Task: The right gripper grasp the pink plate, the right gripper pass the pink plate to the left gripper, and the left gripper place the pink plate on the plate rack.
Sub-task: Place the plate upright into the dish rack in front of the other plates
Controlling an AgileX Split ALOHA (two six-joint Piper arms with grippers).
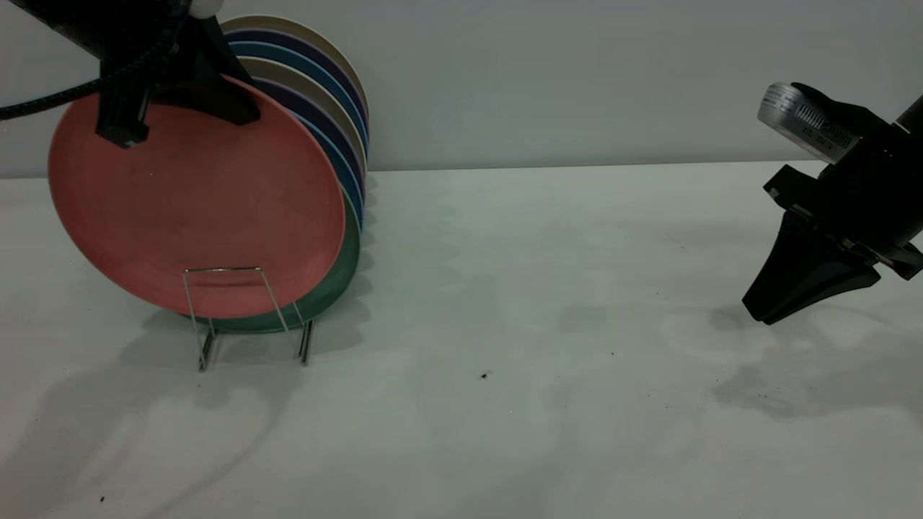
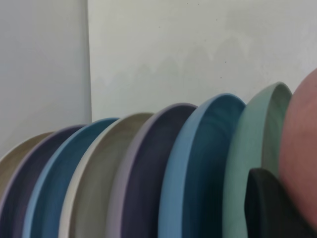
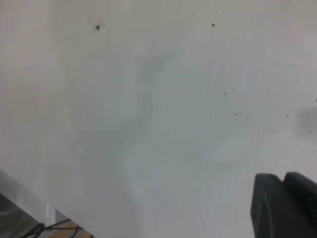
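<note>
The pink plate [image 1: 195, 202] is held upright, a little above its seat, at the front of the plate rack [image 1: 204, 344], just behind its front wire loop and against a green plate [image 1: 349, 263]. My left gripper [image 1: 126, 133] comes down from above and is shut on the plate's top rim. In the left wrist view one of its black fingers [image 2: 267, 208] sits between the green plate [image 2: 247, 163] and the pink plate [image 2: 302, 148]. My right gripper [image 1: 761, 311] hovers low over the table at the far right, shut and empty; it also shows in the right wrist view [image 3: 285, 183].
Behind the green plate, several more plates [image 1: 324, 108] in blue, purple and beige fill the rack towards the back wall. A bare white table [image 1: 505, 324] lies between the rack and the right gripper.
</note>
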